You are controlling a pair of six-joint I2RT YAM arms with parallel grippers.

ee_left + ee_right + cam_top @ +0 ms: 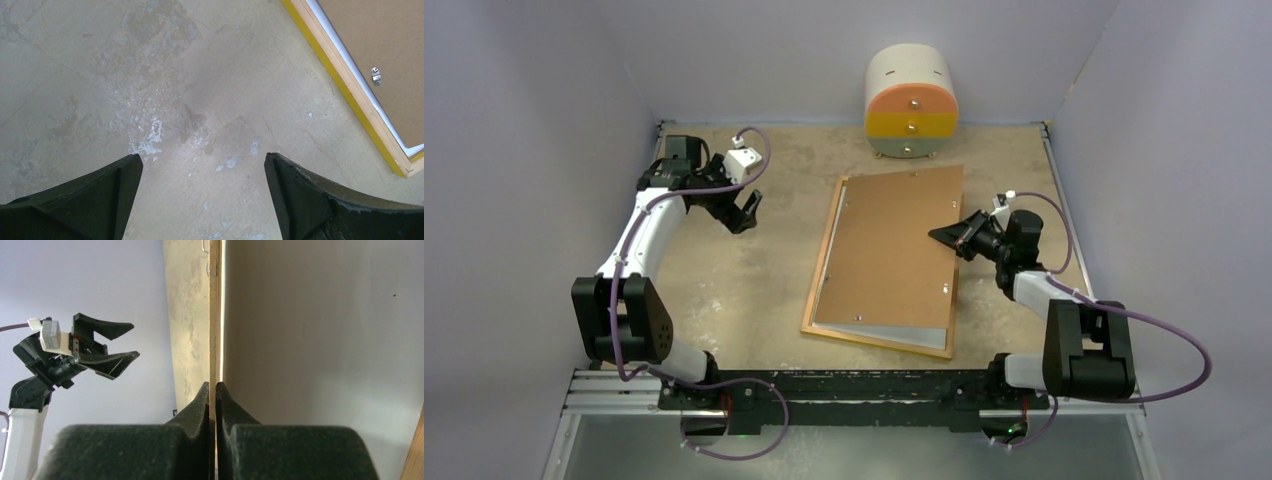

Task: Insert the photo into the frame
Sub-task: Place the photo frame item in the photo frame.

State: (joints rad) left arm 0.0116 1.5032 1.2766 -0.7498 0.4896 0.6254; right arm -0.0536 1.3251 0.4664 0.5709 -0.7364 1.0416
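The frame [824, 262] lies face down on the table, wood back up, with its yellow side showing in the left wrist view [357, 97]. The plain brown backing board [889, 250] lies over it. A white strip of the photo [904, 338], back up, shows below the board's near end. My right gripper [939, 235] is shut on the board's right edge, which is thin between its fingertips in the right wrist view [212, 385]. My left gripper [746, 212] is open and empty over bare table left of the frame [202, 160].
A small rounded drawer cabinet [911, 100], white, orange and yellow, stands at the back against the wall. Walls close in the table on three sides. Metal hanger clips sit on the board [376, 76].
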